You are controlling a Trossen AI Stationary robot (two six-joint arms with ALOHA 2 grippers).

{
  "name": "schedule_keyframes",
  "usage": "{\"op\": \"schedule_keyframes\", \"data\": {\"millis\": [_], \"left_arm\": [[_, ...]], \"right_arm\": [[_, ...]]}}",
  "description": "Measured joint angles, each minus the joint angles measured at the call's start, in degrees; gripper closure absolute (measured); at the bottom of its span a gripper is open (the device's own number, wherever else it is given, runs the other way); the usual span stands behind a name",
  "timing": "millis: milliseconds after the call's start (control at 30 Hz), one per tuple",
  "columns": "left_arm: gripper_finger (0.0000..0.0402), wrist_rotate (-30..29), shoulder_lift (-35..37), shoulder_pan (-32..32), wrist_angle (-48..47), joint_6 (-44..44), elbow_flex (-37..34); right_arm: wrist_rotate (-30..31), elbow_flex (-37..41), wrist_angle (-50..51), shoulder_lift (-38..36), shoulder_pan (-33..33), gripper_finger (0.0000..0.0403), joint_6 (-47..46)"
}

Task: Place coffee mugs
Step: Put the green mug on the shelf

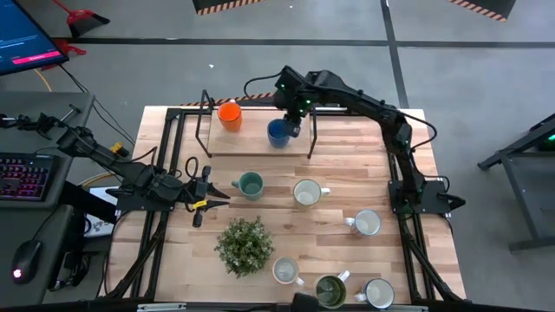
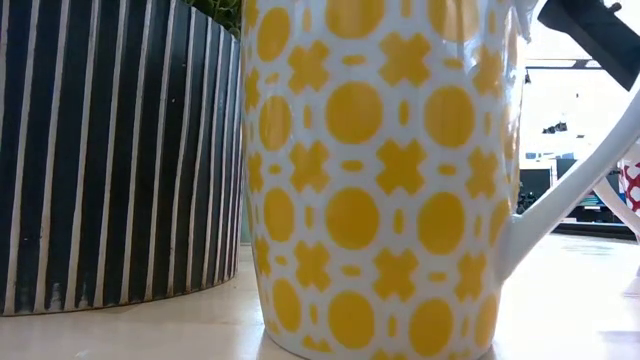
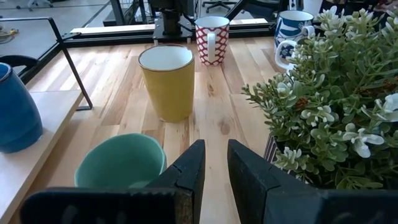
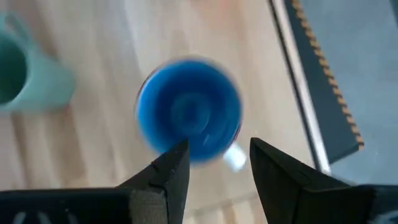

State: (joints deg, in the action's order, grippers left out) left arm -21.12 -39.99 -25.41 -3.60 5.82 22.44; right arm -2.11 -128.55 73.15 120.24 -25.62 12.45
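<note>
Your right gripper (image 1: 290, 124) hangs directly over the blue mug (image 1: 278, 133) on the raised shelf (image 1: 257, 143), upper centre of the high view, beside the orange mug (image 1: 229, 115). Its fingers stand apart, clear of the rim, holding nothing. Your left gripper (image 1: 208, 197) waits at left, narrowly parted, near the teal mug (image 1: 250, 185).

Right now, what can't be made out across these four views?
- Low view: the yellow-patterned mug and striped pot fill the picture, hiding most of the table and arms.
- Right wrist view: the blue mug is blurred; its handle is unclear.
- High view: patterns on the white mugs are too small.
</note>
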Motion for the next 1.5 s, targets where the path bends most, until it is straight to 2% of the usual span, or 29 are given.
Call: {"op": "schedule_keyframes", "data": {"millis": [267,467,733,1067,1167,1333,1500], "left_arm": [[0.0342,0.0,0.0,0.0,0.0,0.0,0.0],[0.0342,0.0,0.0,0.0,0.2,0.4,0.0],[0.0342,0.0,0.0,0.0,0.1,2.1,0.0],[0.0342,0.0,0.0,0.0,0.0,2.1,0.0],[0.0342,0.0,0.0,0.0,-0.1,2.1,0.0],[0.0342,0.0,0.0,0.0,0.0,1.6,0.0],[0.0342,0.0,0.0,0.0,0.0,1.6,0.0]], "right_arm": [[0.0,0.0,17.7,-4.3,1.4,0.0256,0.0],[-2.7,0.0,17.0,-8.6,2.2,0.0256,-1.7],[-2.9,0.0,16.8,-15.1,4.5,0.0256,-3.5],[-2.6,0.9,16.3,-22.6,11.9,0.0256,-4.7],[-2.4,10.1,9.7,-27.7,13.9,0.0256,-4.3],[-2.0,33.9,-4.9,-41.2,14.4,0.0256,-8.0],[-2.0,53.4,-16.8,-55.6,14.4,0.0256,-13.0]]}}
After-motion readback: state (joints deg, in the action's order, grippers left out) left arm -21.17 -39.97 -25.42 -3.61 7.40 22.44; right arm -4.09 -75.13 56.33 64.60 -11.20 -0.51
